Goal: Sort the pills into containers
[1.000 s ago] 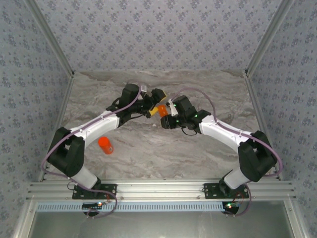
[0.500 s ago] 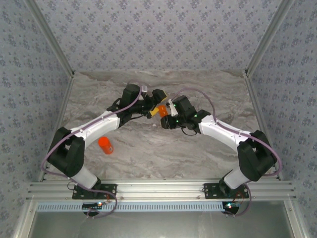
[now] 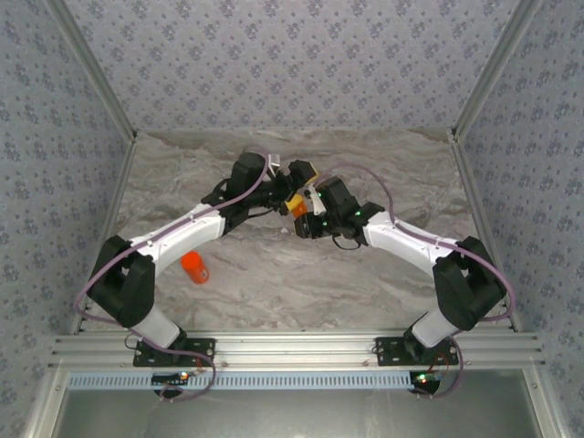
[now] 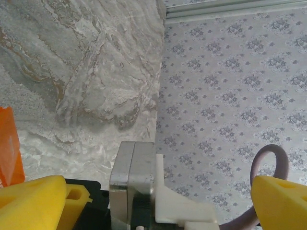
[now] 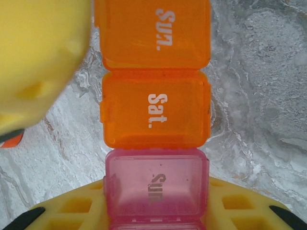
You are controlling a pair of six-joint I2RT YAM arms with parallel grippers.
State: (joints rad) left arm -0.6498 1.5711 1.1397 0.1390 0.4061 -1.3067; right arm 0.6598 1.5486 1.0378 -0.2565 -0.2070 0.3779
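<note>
The containers are one small translucent pill box [image 5: 156, 112] [image 3: 295, 203]. My right gripper [image 5: 156, 203] [image 3: 303, 210] is shut on its pink cell [image 5: 156, 184], held above the middle of the table. An orange cell marked "Sat." joins the pink one. Beyond that is another orange piece [image 5: 153, 33] marked "Sun.". My left gripper [image 4: 160, 203] [image 3: 292, 187] is open, its yellow fingers [image 4: 41, 201] wide apart right by the box. One left fingertip [image 5: 38, 62] sits against the far orange piece's left side. An orange edge of the box [image 4: 9, 143] is at the left. The pills are hidden.
An orange round bottle [image 3: 193, 267] lies on the marble tabletop [image 3: 274, 274] near my left arm. Patterned walls [image 3: 292, 64] close in the back and sides, and a metal rail [image 3: 292, 347] runs along the near edge.
My left arm has shifted slightly right and toward the back, bringing its open gripper closer over the pill box. The right gripper with the box has barely moved.
</note>
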